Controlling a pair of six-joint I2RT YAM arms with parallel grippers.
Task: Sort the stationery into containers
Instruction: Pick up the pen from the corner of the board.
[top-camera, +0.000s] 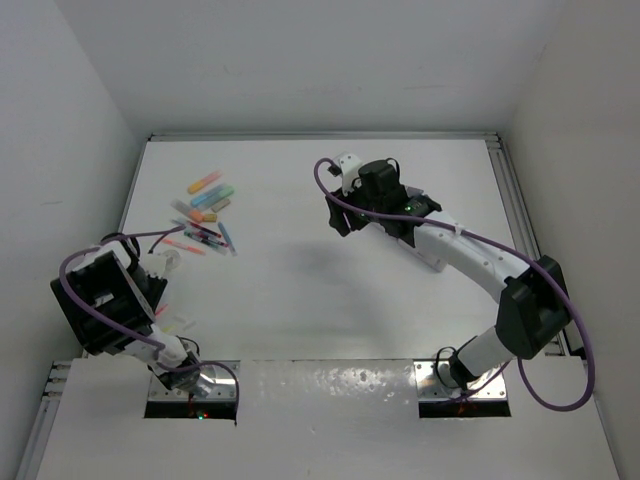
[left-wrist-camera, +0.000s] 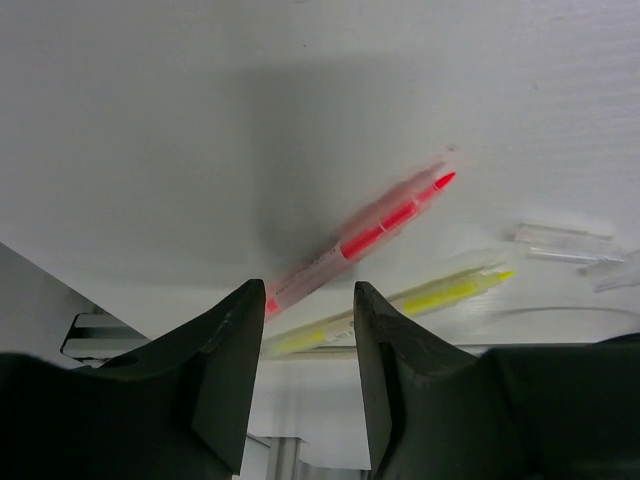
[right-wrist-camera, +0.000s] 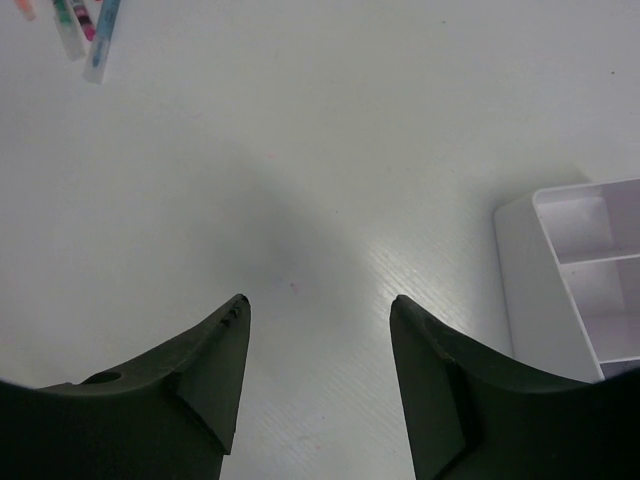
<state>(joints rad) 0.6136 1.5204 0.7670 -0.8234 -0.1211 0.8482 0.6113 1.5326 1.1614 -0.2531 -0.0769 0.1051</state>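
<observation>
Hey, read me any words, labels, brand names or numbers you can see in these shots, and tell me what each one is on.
No text can be read in any view.
red pen: blurred, no print legible on the barrel.
yellow pen: blurred, nothing legible.
pile of markers: too small to show any print.
white organiser: plain walls, no label in view.

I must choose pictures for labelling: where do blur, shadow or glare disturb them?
Left wrist view: the red pen and yellow marker are blurred, a dark shadow beside them. Right wrist view: soft shadow on the table. Top view: glare on the near strip.
</observation>
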